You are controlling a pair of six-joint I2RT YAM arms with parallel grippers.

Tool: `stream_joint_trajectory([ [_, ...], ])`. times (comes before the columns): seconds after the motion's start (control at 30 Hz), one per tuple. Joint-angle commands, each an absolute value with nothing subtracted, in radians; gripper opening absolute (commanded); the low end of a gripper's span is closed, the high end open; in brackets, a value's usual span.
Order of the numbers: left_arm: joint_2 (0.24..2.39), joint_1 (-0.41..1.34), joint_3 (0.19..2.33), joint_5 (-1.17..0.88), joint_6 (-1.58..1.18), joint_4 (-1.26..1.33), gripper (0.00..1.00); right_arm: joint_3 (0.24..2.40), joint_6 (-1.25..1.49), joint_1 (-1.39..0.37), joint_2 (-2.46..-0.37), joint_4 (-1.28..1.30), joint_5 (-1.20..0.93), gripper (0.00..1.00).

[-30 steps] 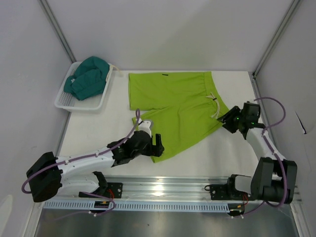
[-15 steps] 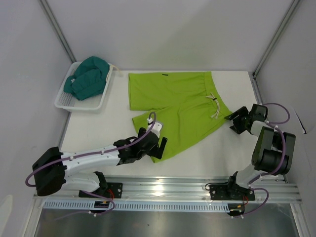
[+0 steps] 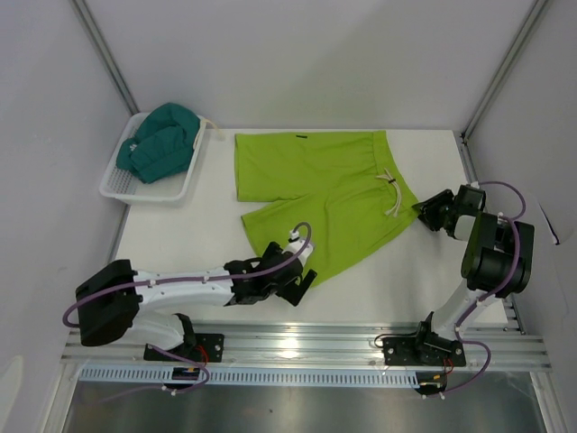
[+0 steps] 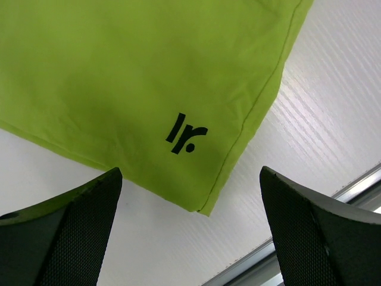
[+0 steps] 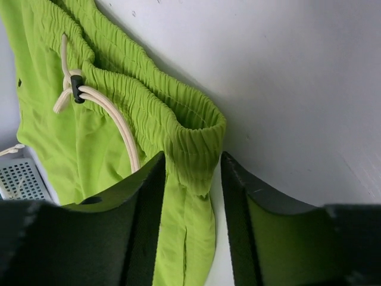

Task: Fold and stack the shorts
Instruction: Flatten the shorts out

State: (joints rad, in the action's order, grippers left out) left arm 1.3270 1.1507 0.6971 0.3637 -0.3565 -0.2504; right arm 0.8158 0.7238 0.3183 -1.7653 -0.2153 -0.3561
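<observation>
Left gripper [image 4: 189, 176]: the fingers are spread as wide as they go and hold nothing. The tips stand on both sides of the near hem corner [image 4: 202, 210] of the lime green shorts [image 3: 315, 180], apart from the cloth.
Under the left gripper: the small dark logo [image 4: 184, 134] lies just above that corner, and the fabric is flat there.
Right gripper [image 5: 192, 158]: the fingers are half spread around the end of the elastic waistband [image 5: 149, 113]. The cloth is between them, but I cannot tell if they press it or only stand around it.
Beside the right gripper: the cream drawstring [image 5: 113, 113] lies on the waistband, near but not touched.
Just changed, left: a second ago this gripper was over the leg, further in and less open. It has moved toward the near edge, to the hem corner, and opened fully.
Just changed, right: the arm has folded back on itself, and the gripper now meets the waistband end from the right side.
First pair: the lime green shorts lie spread on the white table [image 3: 180, 234], centre to right, not yet folded, with almost the same shape as before.
Second pair: the dark teal shorts [image 3: 162, 135] lie bunched in the white mesh basket [image 3: 115, 188], at the far left corner.
Meaning for the task: I judge that both arms are preparing grips at two opposite ends for a first fold. No fold is made yet, and stacking is still far off.
</observation>
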Motion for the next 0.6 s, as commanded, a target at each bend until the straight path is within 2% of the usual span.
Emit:
stream_joint_trajectory([
  [0.0, 1.347, 1.186, 0.738, 0.359, -0.319, -0.248, 0.99, 0.83, 0.718, 0.314, -1.789, -0.284, -0.36, 0.43],
  [0.03, 1.354, 1.206, 0.741, 0.364, -0.316, -0.252, 0.99, 0.831, 0.719, 0.318, -1.795, -0.287, -0.376, 0.33],
  [0.1, 1.367, 1.242, 0.745, 0.388, -0.314, -0.258, 0.99, 0.833, 0.73, 0.325, -1.816, -0.305, -0.396, 0.25],
  [0.13, 1.385, 1.255, 0.752, 0.397, -0.313, -0.259, 0.99, 0.831, 0.735, 0.331, -1.825, -0.313, -0.417, 0.15],
  [0.23, 1.419, 1.304, 0.765, 0.414, -0.302, -0.267, 0.99, 0.831, 0.749, 0.341, -1.85, -0.33, -0.446, 0.0],
  [0.57, 1.532, 1.339, 0.847, 0.56, -0.31, -0.366, 0.92, 0.825, 0.762, 0.356, -1.871, -0.364, -0.495, 0.0],
])
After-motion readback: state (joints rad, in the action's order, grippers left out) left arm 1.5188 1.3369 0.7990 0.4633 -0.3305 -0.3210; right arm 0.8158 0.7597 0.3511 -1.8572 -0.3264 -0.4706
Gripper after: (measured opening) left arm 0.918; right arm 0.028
